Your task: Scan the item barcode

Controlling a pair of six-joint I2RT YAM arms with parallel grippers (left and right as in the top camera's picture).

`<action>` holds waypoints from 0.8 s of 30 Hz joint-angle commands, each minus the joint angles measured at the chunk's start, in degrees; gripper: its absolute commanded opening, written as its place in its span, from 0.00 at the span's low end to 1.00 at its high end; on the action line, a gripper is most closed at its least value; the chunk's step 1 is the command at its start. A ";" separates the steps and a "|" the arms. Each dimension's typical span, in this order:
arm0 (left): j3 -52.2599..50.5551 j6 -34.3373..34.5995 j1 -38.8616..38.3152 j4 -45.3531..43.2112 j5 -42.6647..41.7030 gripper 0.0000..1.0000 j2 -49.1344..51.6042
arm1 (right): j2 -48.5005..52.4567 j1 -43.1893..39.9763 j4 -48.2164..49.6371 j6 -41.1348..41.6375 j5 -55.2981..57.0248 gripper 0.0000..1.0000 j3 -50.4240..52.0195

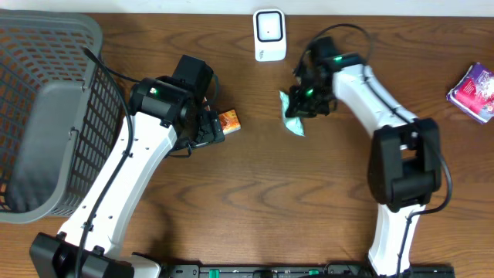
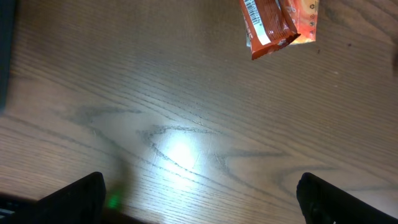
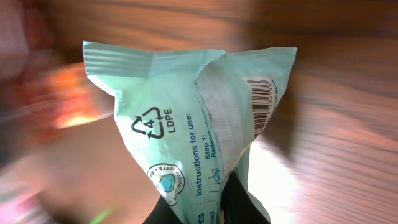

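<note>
The arms (image 1: pixel 116 193) show white links (image 1: pixel 356 86), black joints (image 1: pixel 405 170), black cables (image 1: pixel 116 73), green lights (image 1: pixel 337 59).

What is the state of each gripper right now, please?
Left gripper: open, holding nothing.
Right gripper: closed on the pale green packet.

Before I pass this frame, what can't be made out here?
- Right wrist: the green packet folds over its barcode, so only part of it shows. The background is blurred.
- Overhead: the right pincer covers much of the green packet, and its print is too small to read.
- Left wrist: the orange packet is cut off by the top edge.
- Overhead: the purple packet sits at the right edge, its label too small to read.
</note>
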State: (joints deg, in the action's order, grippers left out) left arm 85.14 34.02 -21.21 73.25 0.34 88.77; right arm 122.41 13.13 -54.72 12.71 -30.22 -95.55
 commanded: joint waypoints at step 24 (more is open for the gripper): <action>0.00 -0.98 0.04 0.24 0.35 0.98 0.35 | -0.50 -19.78 -3.21 -2.54 -1.29 0.41 10.01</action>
State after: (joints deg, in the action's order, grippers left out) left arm 85.14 34.02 -21.21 73.21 0.34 88.77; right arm 122.93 -6.52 -52.93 11.53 -44.29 -78.96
